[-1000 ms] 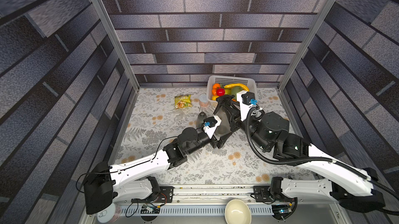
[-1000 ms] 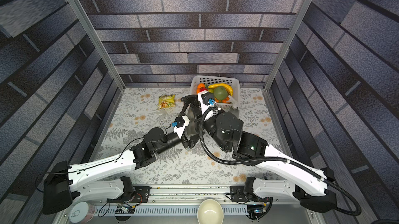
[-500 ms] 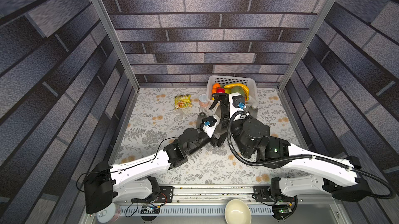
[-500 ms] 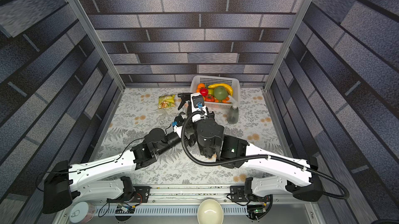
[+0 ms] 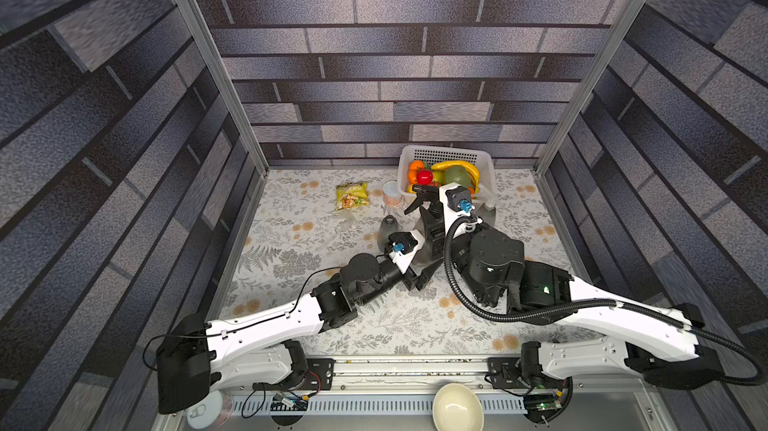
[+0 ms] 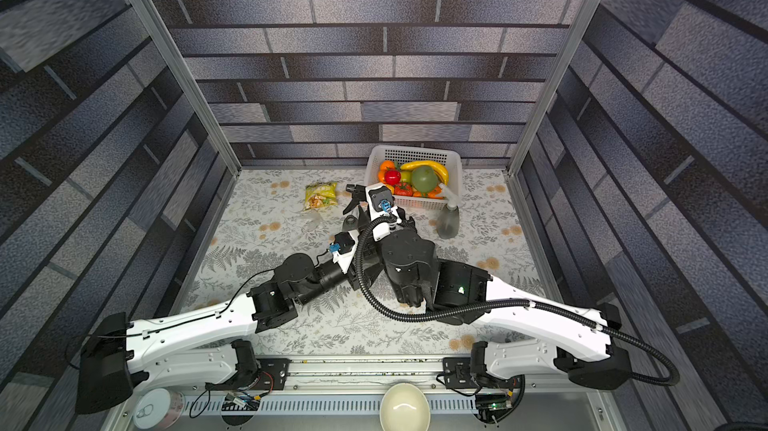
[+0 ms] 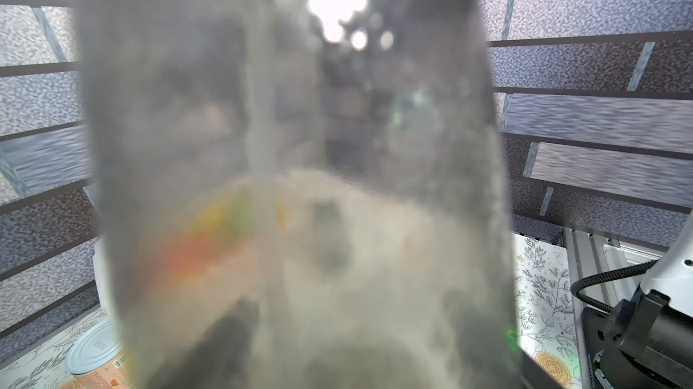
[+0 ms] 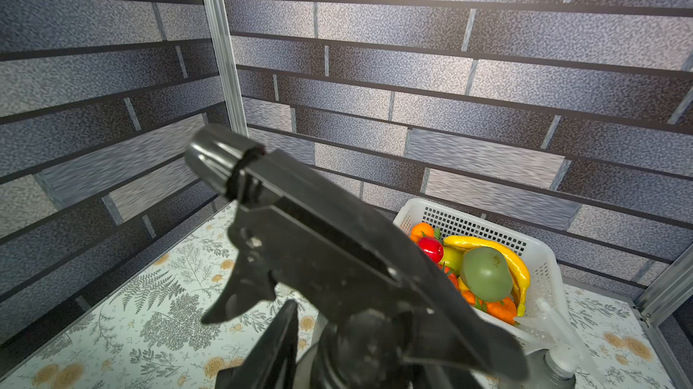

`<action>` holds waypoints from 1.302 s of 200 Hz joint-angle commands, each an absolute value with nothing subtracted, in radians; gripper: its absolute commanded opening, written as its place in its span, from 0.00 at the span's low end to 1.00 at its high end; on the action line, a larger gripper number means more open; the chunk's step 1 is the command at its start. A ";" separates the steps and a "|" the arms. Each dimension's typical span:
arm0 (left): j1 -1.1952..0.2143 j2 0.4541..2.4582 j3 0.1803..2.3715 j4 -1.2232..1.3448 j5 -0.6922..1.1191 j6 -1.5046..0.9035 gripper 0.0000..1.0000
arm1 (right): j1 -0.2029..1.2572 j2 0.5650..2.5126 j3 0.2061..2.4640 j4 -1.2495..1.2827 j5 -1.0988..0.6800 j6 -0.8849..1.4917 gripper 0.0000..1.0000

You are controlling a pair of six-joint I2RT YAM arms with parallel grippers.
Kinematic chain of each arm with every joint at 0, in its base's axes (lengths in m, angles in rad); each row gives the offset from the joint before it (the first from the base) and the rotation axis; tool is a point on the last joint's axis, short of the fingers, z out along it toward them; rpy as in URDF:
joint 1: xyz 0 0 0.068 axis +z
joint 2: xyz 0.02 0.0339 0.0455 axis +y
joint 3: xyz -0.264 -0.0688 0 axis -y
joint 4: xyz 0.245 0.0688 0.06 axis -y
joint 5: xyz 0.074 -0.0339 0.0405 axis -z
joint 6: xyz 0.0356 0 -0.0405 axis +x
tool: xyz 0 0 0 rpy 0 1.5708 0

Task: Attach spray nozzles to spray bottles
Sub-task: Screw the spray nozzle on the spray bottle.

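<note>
A smoky-grey spray bottle (image 5: 420, 257) stands mid-table, filling the left wrist view (image 7: 292, 180). My left gripper (image 5: 417, 273) is shut on its body. The black spray nozzle (image 5: 420, 197) sits on this bottle's neck, and it looms large in the right wrist view (image 8: 318, 248). My right gripper (image 5: 435, 221) hangs around the nozzle's collar. Its one visible finger (image 8: 270, 346) stands off the collar with a gap, so the jaws are open. A second spray bottle (image 5: 389, 223) stands bare-necked beside it. A third bottle (image 6: 449, 221) by the basket carries a clear nozzle (image 6: 446, 196).
A white basket (image 5: 449, 155) of fruit stands at the back. A pinkish tin can (image 5: 391, 194) and a yellow snack bag (image 5: 351, 196) lie to its left. A pale clear piece (image 6: 313, 219) lies on the cloth near the bag. A cream bowl (image 5: 457, 408) sits on the front rail.
The right arm swung left over the held bottle and has come partly back. Its jaws have parted from the black nozzle's collar. The left arm has stayed still.
</note>
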State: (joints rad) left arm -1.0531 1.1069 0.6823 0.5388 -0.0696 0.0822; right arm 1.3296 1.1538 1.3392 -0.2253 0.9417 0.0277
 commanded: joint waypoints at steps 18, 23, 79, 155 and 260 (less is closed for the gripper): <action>-1.006 1.070 0.684 0.640 -0.039 0.072 0.63 | 1.347 1.124 1.374 -0.379 0.905 0.068 0.56; -1.001 1.071 0.683 0.640 -0.038 0.071 0.63 | 1.351 1.121 1.374 -0.390 0.899 0.070 0.57; -0.953 1.070 0.660 0.639 -0.003 0.043 0.63 | 1.352 1.033 1.353 -0.513 0.787 0.121 0.65; -0.964 0.946 0.575 0.575 0.106 -0.015 0.63 | 0.913 0.852 1.290 -0.440 -0.223 -0.002 0.82; -0.994 0.941 0.609 0.508 0.164 -0.019 0.64 | 0.767 1.095 1.454 -0.366 -0.565 0.089 0.68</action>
State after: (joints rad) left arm -0.9878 0.9524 0.5842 0.5053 0.1360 -0.0059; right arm 0.7715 1.0935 1.4136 -0.4137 -0.4927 0.0616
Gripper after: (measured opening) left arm 0.845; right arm 0.733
